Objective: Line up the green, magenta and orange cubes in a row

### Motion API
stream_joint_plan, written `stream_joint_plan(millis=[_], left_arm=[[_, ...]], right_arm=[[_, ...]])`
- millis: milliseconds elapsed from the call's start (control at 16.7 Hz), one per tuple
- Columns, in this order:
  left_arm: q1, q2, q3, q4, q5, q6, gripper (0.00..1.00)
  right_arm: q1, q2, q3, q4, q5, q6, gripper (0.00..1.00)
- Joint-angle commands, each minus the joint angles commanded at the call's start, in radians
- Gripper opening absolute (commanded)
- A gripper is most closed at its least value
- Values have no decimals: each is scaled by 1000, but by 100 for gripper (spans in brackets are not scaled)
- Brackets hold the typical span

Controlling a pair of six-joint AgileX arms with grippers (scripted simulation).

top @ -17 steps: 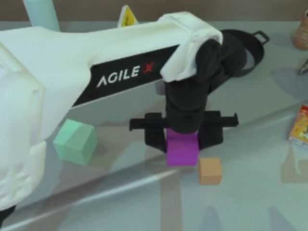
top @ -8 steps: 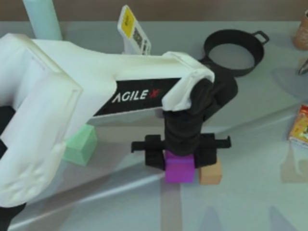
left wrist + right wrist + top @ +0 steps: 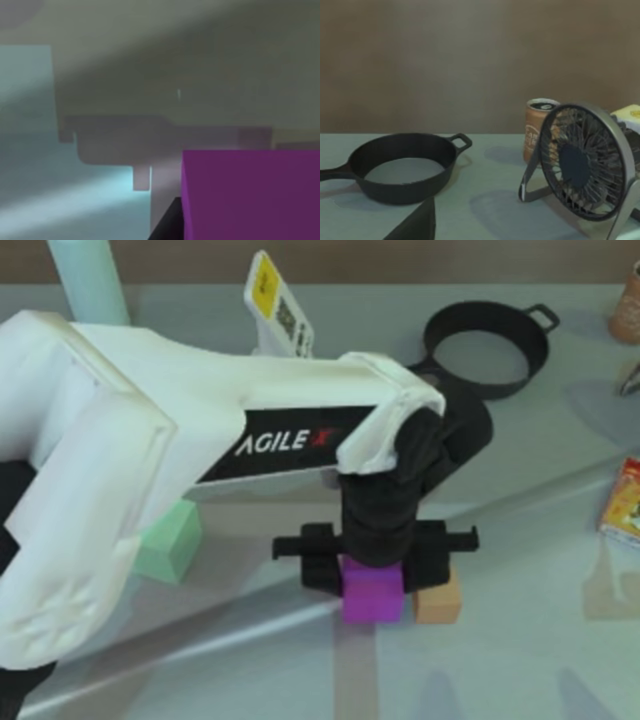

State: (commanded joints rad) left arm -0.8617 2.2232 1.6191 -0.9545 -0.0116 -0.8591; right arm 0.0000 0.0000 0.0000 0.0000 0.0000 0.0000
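My left gripper (image 3: pixel 376 575) is shut on the magenta cube (image 3: pixel 373 593), holding it low over the table. The smaller orange cube (image 3: pixel 440 602) sits just right of it, close or touching, its far edge under the gripper's black body. The pale green cube (image 3: pixel 170 542) rests well to the left, partly covered by the white left arm. In the left wrist view the magenta cube (image 3: pixel 250 195) fills the lower right, a dark finger (image 3: pixel 167 226) against its side. My right arm is outside the top view; its wrist view faces the back of the table.
A black pan (image 3: pixel 487 345) (image 3: pixel 402 167) stands at the back right. A wire desk fan (image 3: pixel 580 177) and a can (image 3: pixel 537 127) stand near it. A small orange box (image 3: pixel 625 502) lies at the right edge, a yellow-labelled carton (image 3: pixel 275 300) at the back.
Over the last second my left arm came down and toward the front with the magenta cube, bringing it beside the orange cube. In the last half second almost nothing moved.
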Motion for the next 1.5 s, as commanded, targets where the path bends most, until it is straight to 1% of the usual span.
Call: stream_joint_plan(millis=[540, 600, 1140, 1260, 1500], left_arm=[[0, 0, 0, 0, 0, 0, 98], [0, 0, 0, 0, 0, 0, 100], [1, -1, 3, -4, 0, 0, 100], [1, -11, 32, -41, -1, 0, 100], [10, -51, 128, -181, -3, -3, 100]], right_arm=[[0, 0, 0, 0, 0, 0, 100], [0, 0, 0, 0, 0, 0, 100], [0, 0, 0, 0, 0, 0, 100], [0, 0, 0, 0, 0, 0, 100], [0, 0, 0, 0, 0, 0, 100]])
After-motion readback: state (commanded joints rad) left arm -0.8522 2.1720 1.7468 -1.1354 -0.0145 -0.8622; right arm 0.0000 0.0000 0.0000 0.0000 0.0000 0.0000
